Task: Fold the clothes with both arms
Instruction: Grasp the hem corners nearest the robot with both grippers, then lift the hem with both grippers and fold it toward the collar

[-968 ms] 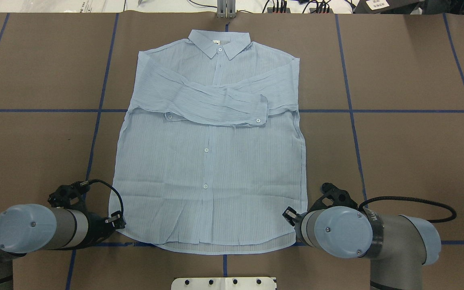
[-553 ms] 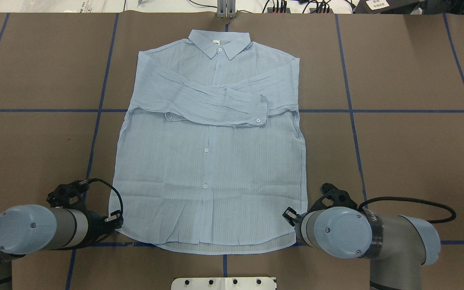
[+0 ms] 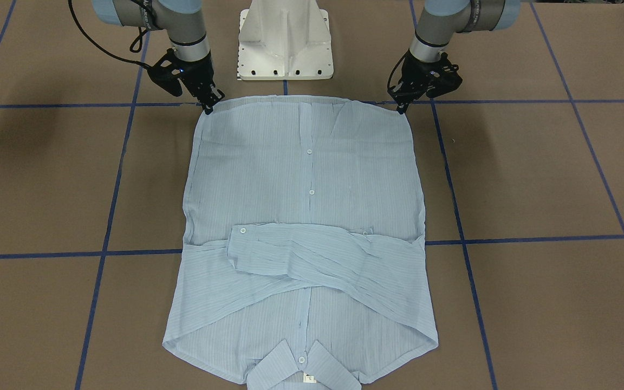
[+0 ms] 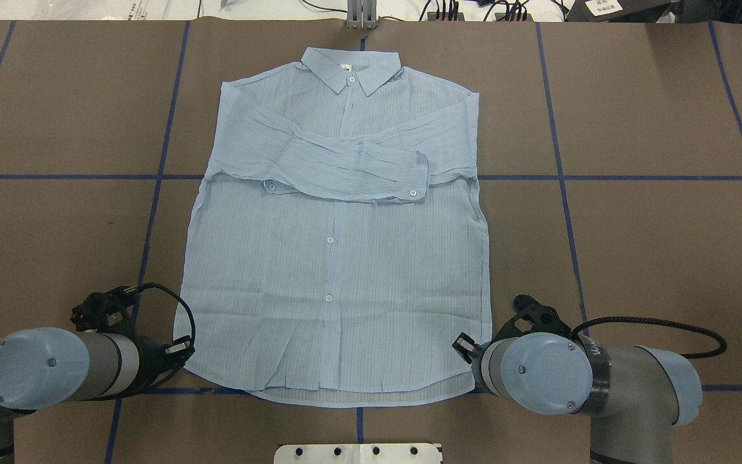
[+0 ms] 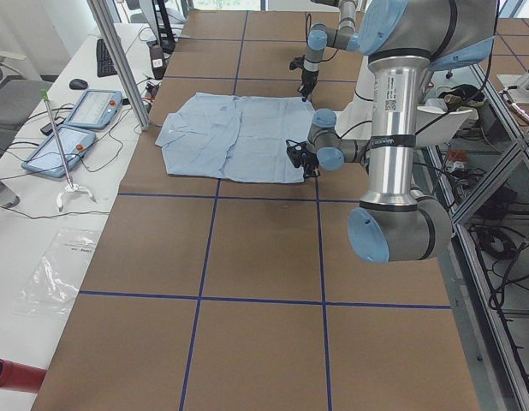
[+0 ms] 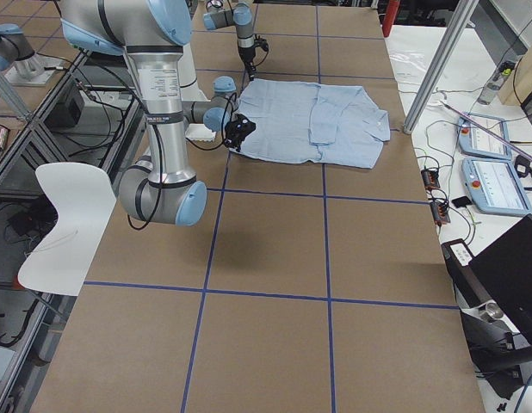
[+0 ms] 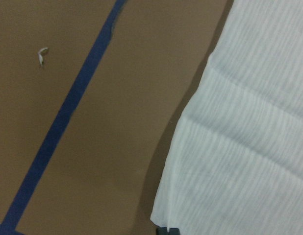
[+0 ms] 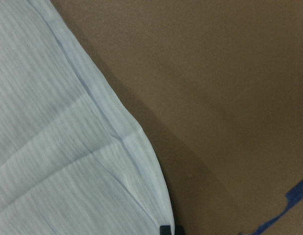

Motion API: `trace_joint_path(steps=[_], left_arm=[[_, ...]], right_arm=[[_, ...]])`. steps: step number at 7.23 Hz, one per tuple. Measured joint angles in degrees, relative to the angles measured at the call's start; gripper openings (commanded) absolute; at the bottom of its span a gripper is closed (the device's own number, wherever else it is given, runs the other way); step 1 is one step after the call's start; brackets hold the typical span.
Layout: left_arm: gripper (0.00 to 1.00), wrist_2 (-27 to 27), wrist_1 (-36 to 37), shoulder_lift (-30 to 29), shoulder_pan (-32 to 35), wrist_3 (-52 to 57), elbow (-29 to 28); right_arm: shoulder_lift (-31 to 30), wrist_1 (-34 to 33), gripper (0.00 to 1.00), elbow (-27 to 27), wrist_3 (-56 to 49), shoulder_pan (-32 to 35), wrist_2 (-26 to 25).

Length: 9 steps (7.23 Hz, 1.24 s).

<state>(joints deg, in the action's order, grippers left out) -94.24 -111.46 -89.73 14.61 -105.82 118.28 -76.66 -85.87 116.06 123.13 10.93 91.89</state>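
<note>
- Shirt [image 4: 335,258] lies flat and face up at the centre of the overhead view. Its collar [image 4: 351,67] is toward the top of the frame, and both sleeves [image 4: 345,164] are crossed over the chest. The hem runs along the bottom, nearest my arms.
- My left gripper [image 3: 400,108] sits at the hem corner in the upper right of the front-facing view. My right gripper [image 3: 208,105] is at the other hem corner, upper left.
- On both grippers the fingers look drawn close together with the tips down at the cloth edge. I cannot tell whether fabric is actually pinched between them.
- In the left wrist view the hem corner reaches right to one dark fingertip [image 7: 167,230] at the bottom edge. A shadow under the cloth edge suggests it sits slightly off the table [image 4: 635,258].
- Handling, my judgement: very thin, light and limp. It will drape and sag between the two holds, and it creases easily, as the wrinkles near the hem show.
- Best hold is on the doubled hem seam at each corner, not the single layer, which may slip out.
- The crossed sleeves lie loose and could slide if the hem is lifted unevenly.
</note>
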Motion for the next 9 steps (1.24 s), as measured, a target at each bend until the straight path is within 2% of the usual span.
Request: trace_joint_path(steps=[3,5,7,9], left_arm=[[0.0,0.02,0.29,0.0,-0.23,-0.96,2.9],[0.0,0.02,0.43,-0.01,-1.8,-7.03,6.14],[0.0,0.02,1.25,0.02,-3.59,-11.66,10.92],[0.0,0.0,6.69,-0.03,-5.04,-13.77,16.82]], right_arm=[[-0.2,-0.03,0.0,1.89,0.0,0.34,-0.2],[-1.57,-0.56,0.0,6.15,-0.05,0.8,-0.16],[-6.07,-0.85,0.0,12.67,-0.08,-0.01,-0.11],[-8.46,-2.07,0.0,16.9,-0.05,-0.58,-0.06]])
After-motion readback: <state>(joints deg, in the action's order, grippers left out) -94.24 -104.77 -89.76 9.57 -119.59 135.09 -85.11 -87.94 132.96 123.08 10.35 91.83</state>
